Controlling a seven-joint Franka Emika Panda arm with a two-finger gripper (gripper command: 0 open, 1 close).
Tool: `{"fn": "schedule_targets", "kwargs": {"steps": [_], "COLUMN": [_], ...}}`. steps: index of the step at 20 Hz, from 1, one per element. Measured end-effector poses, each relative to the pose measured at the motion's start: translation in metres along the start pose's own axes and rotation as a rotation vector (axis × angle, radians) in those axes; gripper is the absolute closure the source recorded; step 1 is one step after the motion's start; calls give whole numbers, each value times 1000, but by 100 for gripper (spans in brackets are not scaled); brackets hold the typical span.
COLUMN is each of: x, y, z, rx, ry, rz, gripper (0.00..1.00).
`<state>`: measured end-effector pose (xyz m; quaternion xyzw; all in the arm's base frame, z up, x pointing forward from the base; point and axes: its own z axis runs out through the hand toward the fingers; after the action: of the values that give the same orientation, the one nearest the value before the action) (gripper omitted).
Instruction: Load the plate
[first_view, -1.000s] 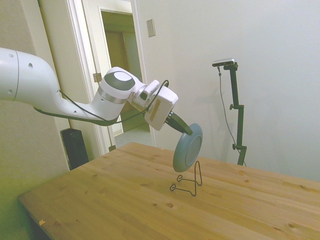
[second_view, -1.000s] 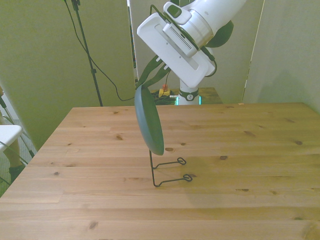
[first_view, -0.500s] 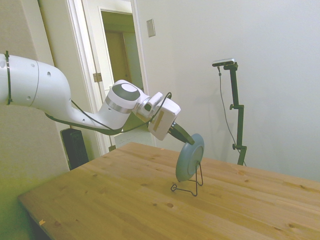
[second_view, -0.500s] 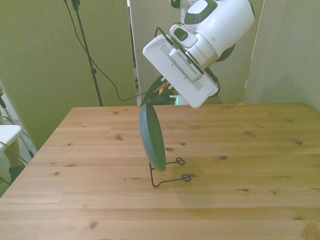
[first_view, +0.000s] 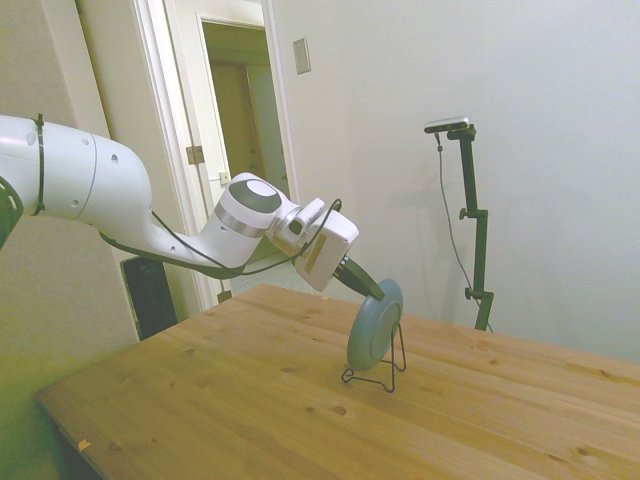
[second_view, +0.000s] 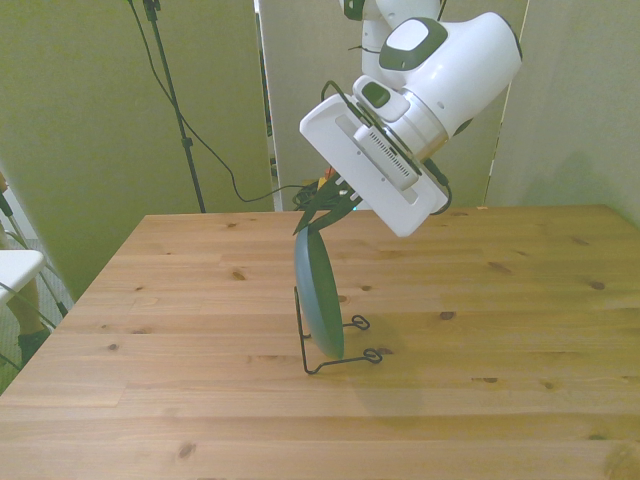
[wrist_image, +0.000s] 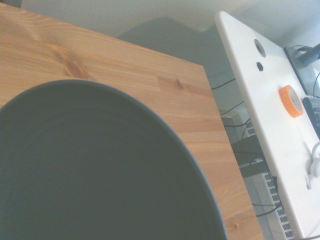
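The grey-green plate (first_view: 374, 326) stands on edge in the thin black wire stand (first_view: 372, 376) near the table's middle. It leans against the stand's upright loop, and its lower edge sits at the wire base. In the front view the plate (second_view: 319, 297) shows edge-on in the wire stand (second_view: 340, 360). My gripper (first_view: 374, 292) is shut on the plate's top rim, seen in the front view as the gripper (second_view: 312, 222). Up close in the wrist view, the plate (wrist_image: 95, 170) fills the lower left of the picture.
The wooden table (first_view: 250, 400) spreads wide around the stand. A white side table (wrist_image: 270, 125) with a roll of orange tape (wrist_image: 291, 100) stands off one table edge. A doorway (first_view: 240, 120) is behind the arm.
The arm has come down with the plate. The plate went from hanging above the wire stand to resting in it, more upright. The gripper still holds the rim.
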<state>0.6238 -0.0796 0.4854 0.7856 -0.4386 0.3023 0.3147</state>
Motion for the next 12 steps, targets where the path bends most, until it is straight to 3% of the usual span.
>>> {"fn": "schedule_targets", "kwargs": {"steps": [3, 4, 12], "x": [-5, -6, -9], "y": [-3, -4, -6], "z": [5, 6, 8], "rx": [-6, -8, -17], "ry": [-5, -6, -11], "rz": [-6, -6, -9], "gripper": [100, 0, 0]}}
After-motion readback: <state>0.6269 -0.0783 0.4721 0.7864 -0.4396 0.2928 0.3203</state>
